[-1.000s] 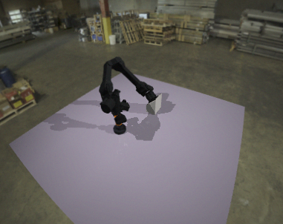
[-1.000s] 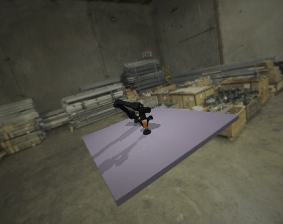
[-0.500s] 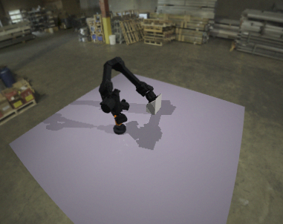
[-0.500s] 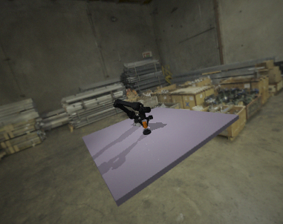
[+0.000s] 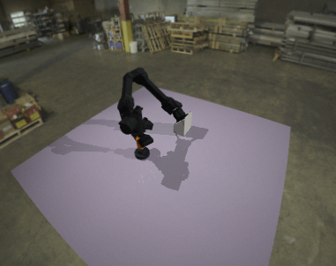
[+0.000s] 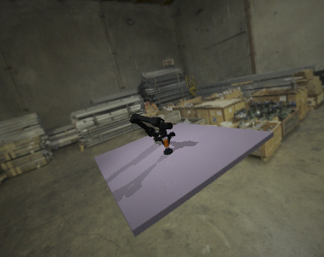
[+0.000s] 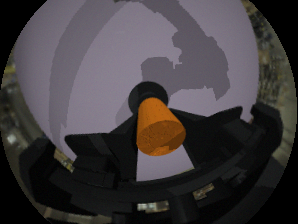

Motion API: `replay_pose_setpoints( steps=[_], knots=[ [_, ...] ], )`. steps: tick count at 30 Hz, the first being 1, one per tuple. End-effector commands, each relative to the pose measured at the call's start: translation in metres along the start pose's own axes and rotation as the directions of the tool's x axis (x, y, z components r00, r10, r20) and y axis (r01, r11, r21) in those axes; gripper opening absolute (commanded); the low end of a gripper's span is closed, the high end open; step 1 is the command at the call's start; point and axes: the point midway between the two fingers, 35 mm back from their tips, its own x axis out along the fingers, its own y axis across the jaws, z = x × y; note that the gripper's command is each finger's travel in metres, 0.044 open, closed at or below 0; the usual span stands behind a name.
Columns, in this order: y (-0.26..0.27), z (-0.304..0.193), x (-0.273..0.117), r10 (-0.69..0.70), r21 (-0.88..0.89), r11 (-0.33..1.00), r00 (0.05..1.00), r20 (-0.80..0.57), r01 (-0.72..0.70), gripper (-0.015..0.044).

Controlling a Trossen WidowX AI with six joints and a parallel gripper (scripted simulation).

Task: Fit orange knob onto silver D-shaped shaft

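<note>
The orange knob is between the fingers of my gripper, which is shut on it. The black round pedestal stands on the mauve table top. The knob's lower end is over the pedestal and overlaps it in the wrist view. Whether it touches the pedestal or stands a little above it, I cannot tell. The silver shaft, its flat side and the knob's hole are hidden.
A pale grey panel stands at the far end of the arm, by its base. The arm's shadows fall across the table top around the pedestal. Pallets and crates stand on the floor beyond the table.
</note>
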Motion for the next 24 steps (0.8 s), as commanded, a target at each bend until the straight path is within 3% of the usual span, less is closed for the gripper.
replay_pose_setpoints(
  steps=[1,18,24],
  knots=[
    [0.0006,0.0000,0.0005,-0.001,-0.002,1.000,1.000,-0.002,0.001,0.0000],
    [0.0003,-0.0008,-0.0024,-0.001,-0.002,1.000,1.000,-0.002,0.001,0.0000],
    [-0.0006,-0.0014,-0.0025,-0.001,-0.169,0.986,1.000,-0.002,0.000,0.0000]
  ],
)
